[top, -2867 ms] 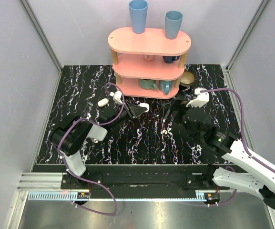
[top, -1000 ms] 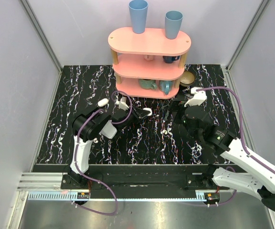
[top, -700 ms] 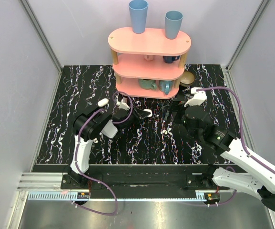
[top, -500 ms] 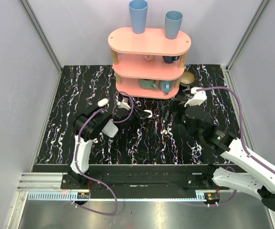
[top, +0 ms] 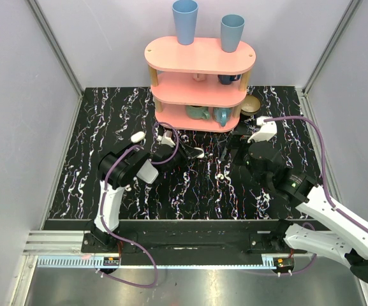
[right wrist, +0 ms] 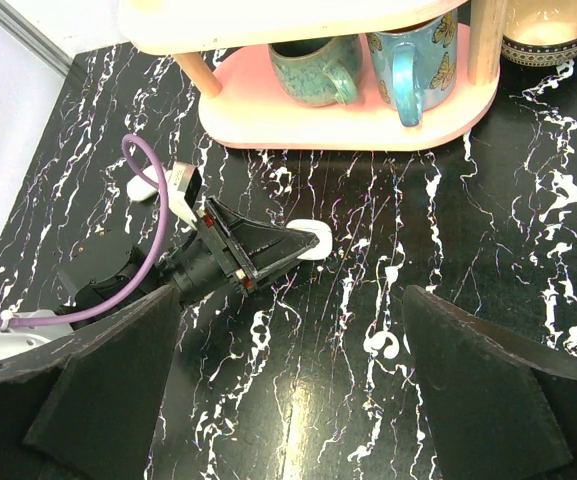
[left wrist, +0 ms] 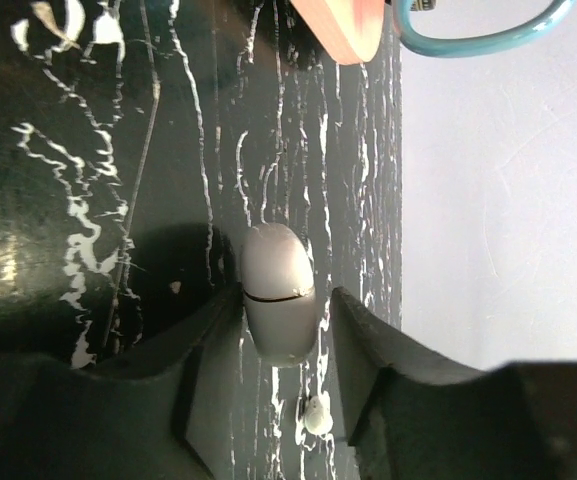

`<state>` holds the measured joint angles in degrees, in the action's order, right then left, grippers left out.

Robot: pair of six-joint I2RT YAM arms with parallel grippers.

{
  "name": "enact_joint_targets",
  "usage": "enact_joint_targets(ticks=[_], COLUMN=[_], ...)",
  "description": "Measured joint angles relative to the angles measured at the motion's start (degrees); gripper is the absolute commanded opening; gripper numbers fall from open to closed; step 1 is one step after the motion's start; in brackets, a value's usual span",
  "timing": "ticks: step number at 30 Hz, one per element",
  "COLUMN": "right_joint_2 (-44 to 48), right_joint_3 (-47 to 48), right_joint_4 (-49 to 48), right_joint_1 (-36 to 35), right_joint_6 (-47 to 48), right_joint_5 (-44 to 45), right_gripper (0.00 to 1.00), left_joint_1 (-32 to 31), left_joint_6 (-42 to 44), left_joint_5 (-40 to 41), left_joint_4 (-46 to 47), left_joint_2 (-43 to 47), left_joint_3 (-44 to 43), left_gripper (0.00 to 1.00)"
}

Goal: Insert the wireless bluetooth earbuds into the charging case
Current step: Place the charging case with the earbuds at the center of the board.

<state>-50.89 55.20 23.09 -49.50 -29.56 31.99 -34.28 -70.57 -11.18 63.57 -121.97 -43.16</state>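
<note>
The case (left wrist: 278, 290) lies shut on the tabletop (top: 107, 115), just in front of the pink shelf (top: 199, 56). The left gripper (left wrist: 286, 305) reaches low along the surface so its jaws bracket the case. They are spread, one finger seeming to touch its side while a sliver of tabletop shows at the other. This looks like a hold to steady the case or turn it to where it can be opened, since nothing can go in while the lid is down. The right gripper (right wrist: 290, 295) hovers opposite, its jaws wide apart and empty, above a small white piece (right wrist: 383, 345) that is likely an earbud and lies apart from the case. It seems placed to collect that piece. Compared with about three seconds ago, the left arm has swung its elbow up and inward and the case sits slightly nearer the arms. Over the last half second almost nothing shifts, and the right arm barely moves.
</note>
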Motion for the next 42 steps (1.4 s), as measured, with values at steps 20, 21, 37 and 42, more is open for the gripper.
enact_joint_targets(ticks=[20, 21, 37, 42], right_joint_2=[0.33, 0.39, 1.05, 1.27], right_joint_3=[0.0, 0.0, 0.0, 0.0], right_joint_4=[0.0, -0.02, 0.04, 0.52], right_joint_1=[0.07, 0.07, 0.17, 0.17], right_joint_6=[-0.04, -0.02, -0.02, -0.04], right_joint_5=[-0.02, -0.02, -0.04, -0.02], right_gripper=[1.0, 1.0, 1.0, 1.0], left_joint_1=[-0.11, -0.11, -0.22, -0.22], left_joint_6=[5.66, 6.71, 14.97, 17.25], left_joint_5=[0.24, 0.39, 1.95, 3.52], left_joint_4=[-7.87, -9.44, -22.18, -25.92], left_joint_2=[3.32, 3.82, 7.52, 9.44], left_joint_3=[-1.68, -2.14, -5.9, -5.9], left_gripper=[0.52, 0.52, 0.56, 0.58])
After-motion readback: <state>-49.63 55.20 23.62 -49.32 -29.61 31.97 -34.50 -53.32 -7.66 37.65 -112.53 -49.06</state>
